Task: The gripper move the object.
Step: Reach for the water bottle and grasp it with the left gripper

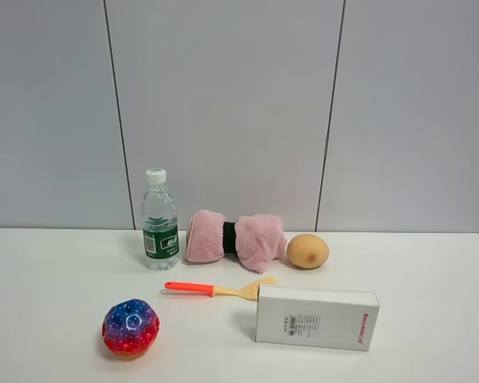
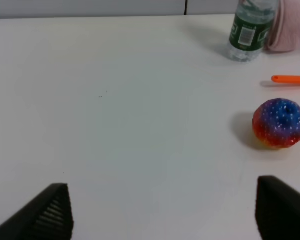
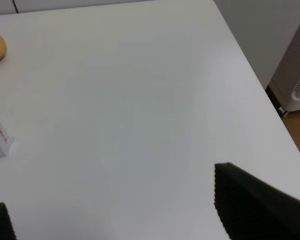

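Note:
The clear water bottle (image 1: 160, 219), with a white cap and green label, stands upright at the back left of the white table (image 1: 48, 303). Neither gripper shows in the exterior high view. In the left wrist view the left gripper (image 2: 163, 200) is open and empty, its black jaws wide apart well above bare table. The bottle (image 2: 250, 30) stands well beyond it, off to one side. In the right wrist view the right gripper (image 3: 107, 192) is open and empty over bare table near the table's right edge. The bottle is out of that view.
A rolled pink towel (image 1: 235, 238) lies beside the bottle, with a tan round object (image 1: 307, 250) next to it. An orange-handled spatula (image 1: 211, 289), a white box (image 1: 317, 317) and a multicoloured ball (image 1: 131, 328) lie in front. The table edge (image 3: 262, 87) drops off beside the right gripper.

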`<state>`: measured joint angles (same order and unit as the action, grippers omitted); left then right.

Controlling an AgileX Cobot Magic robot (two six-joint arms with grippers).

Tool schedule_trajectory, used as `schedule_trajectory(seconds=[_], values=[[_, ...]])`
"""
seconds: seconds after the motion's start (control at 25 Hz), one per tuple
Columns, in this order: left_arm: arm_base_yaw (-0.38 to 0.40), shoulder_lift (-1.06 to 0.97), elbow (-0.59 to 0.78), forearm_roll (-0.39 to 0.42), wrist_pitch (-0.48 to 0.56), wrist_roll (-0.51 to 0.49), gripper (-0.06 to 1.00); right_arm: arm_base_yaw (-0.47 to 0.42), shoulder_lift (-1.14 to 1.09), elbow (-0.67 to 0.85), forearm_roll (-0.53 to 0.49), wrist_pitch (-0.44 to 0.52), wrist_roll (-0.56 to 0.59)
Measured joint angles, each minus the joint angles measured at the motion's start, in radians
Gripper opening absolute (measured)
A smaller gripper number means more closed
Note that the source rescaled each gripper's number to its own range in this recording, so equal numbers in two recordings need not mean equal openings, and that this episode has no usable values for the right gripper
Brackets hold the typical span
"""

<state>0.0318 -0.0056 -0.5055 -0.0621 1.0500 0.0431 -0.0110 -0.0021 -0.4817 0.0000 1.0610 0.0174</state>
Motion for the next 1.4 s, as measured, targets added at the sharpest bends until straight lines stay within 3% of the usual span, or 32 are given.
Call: schedule_trajectory(seconds=[0.04, 1.4], values=[[0.0, 0.0, 0.0, 0.0, 0.0, 0.0, 0.47, 0.0, 0.0, 0.0, 0.0, 0.0, 0.0], [0.0, 0.0, 0.0, 0.0, 0.0, 0.0, 0.47, 0.0, 0.0, 0.0, 0.0, 0.0, 0.0]])
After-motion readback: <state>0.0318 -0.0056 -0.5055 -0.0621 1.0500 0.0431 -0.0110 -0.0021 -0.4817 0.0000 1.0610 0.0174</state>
